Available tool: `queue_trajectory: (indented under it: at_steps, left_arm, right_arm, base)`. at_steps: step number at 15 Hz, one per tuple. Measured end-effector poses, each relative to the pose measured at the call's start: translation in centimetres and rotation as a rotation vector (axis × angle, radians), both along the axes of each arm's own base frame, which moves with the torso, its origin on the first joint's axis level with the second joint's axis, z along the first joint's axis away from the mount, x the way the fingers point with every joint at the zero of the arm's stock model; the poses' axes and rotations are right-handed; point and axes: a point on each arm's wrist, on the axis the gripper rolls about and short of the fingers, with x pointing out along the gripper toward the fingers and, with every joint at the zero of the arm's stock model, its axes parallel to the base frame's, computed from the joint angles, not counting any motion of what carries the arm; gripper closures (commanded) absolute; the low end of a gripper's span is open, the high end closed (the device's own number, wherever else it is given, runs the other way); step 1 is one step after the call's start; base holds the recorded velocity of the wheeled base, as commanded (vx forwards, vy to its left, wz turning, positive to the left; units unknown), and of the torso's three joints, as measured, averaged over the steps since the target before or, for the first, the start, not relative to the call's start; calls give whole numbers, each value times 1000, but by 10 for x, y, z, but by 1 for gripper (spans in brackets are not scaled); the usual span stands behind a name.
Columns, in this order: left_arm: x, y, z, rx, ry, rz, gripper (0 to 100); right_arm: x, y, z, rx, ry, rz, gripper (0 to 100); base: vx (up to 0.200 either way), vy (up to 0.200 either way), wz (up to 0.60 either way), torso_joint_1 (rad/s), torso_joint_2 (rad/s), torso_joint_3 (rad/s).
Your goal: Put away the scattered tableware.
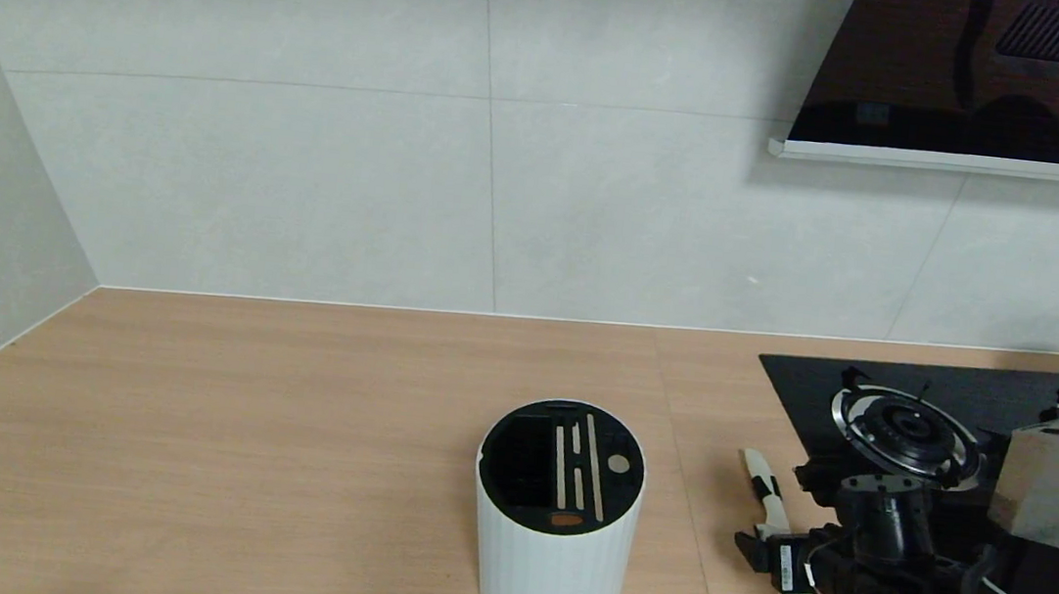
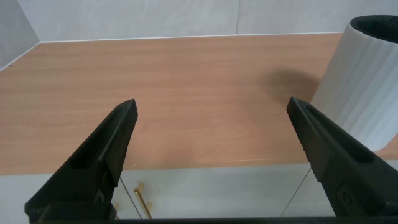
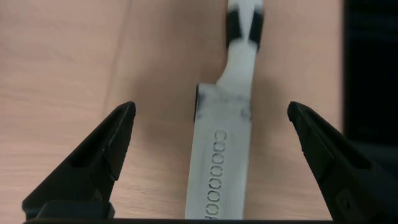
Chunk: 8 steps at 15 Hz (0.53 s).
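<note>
The wooden tabletop [image 1: 279,428] spreads beneath the right gripper, and the black stove [image 1: 805,390] sits just beyond the right gripper [image 3: 210,109], towards its outer side. The white ribbed holder [image 1: 554,536] stands upright to the right gripper's left, near the right finger of the left gripper [image 2: 211,103]. Its slotted top faces up, ready to take blades. The white knife [image 3: 221,143] lies flat on the tabletop directly under the right gripper, running lengthwise through the gap. That gripper hangs wide open with a finger on each side of the blade near the handle, touching neither, apparently lined up to close across it. The left gripper is also spread open and empty, held level in front of the counter's edge, likely parked out of the way.
</note>
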Motion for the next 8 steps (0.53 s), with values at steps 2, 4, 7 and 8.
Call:
queue_trajectory:
  at_steps: [2, 4, 7, 8]
  left_arm:
    - [0, 0, 0, 0, 0, 0, 0]
    - [0, 0, 0, 0, 0, 0, 0]
    - [0, 0, 0, 0, 0, 0, 0]
    - [0, 0, 0, 0, 0, 0, 0]
  right_arm:
    - [4, 1, -4, 15, 1, -18, 0]
    - [8, 1, -7, 17, -10, -32, 0]
    - [11, 1, -13, 9, -36, -54, 0]
    - [11, 1, -16, 7, -29, -54, 0]
  base:
    - [0, 0, 0, 0, 0, 0]
    - [0, 0, 0, 0, 0, 0]
    - [0, 0, 0, 0, 0, 0]
    - [0, 0, 0, 0, 0, 0]
